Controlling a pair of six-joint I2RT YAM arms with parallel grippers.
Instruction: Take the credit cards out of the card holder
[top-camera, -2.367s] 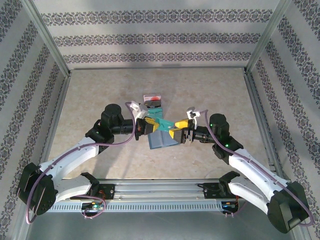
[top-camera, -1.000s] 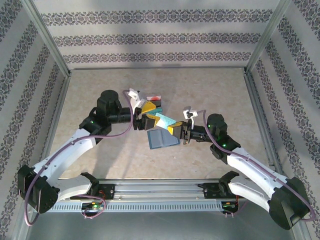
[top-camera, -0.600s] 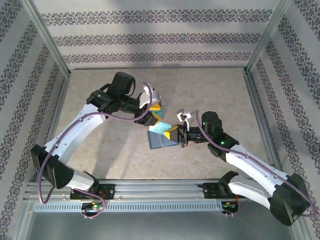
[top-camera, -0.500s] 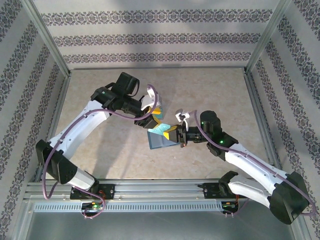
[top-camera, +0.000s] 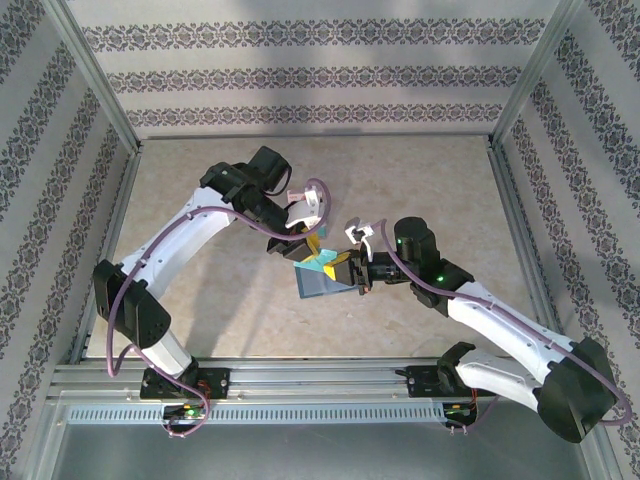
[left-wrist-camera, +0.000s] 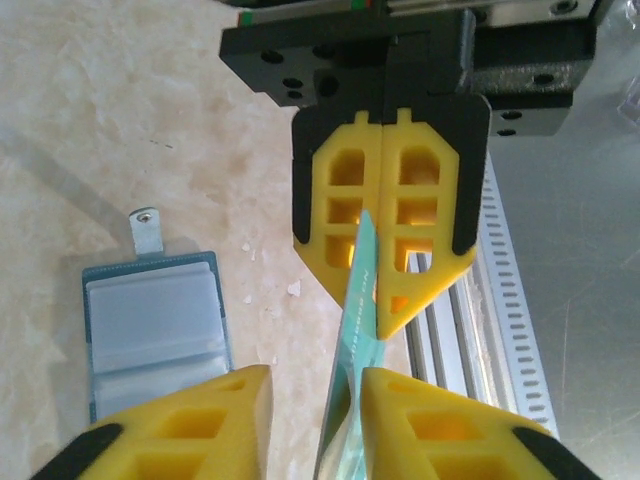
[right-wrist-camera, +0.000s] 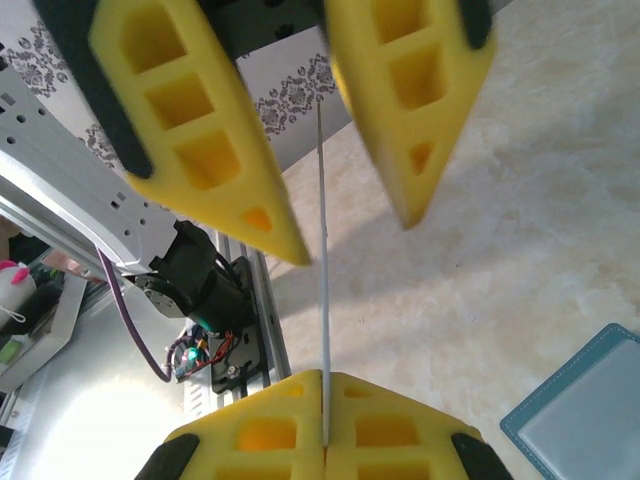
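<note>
The slate-blue card holder (top-camera: 322, 285) lies flat on the table, with its clear pocket window facing up (left-wrist-camera: 150, 320). High above it my right gripper (top-camera: 345, 270) is shut on one end of a teal-green credit card (top-camera: 322, 262). In the right wrist view the card (right-wrist-camera: 322, 250) stands edge-on out of my right gripper (right-wrist-camera: 325, 378). My left gripper (top-camera: 308, 243) comes in from the far side and straddles the card's other end (left-wrist-camera: 358, 320). The left gripper (left-wrist-camera: 315, 385) is open: one finger touches the card and the other stands clear of it.
The aluminium rail (top-camera: 300, 385) runs along the near edge, just behind the right gripper in the left wrist view (left-wrist-camera: 500, 300). Patterned walls and metal posts (top-camera: 95, 80) close in the beige table (top-camera: 176, 198). A corner of the holder (right-wrist-camera: 585, 420) lies far below the right fingers.
My left arm has turned but stayed over the middle. Its gripper has opened round the teal card. The right gripper has closed on the card, shifting slightly left.
</note>
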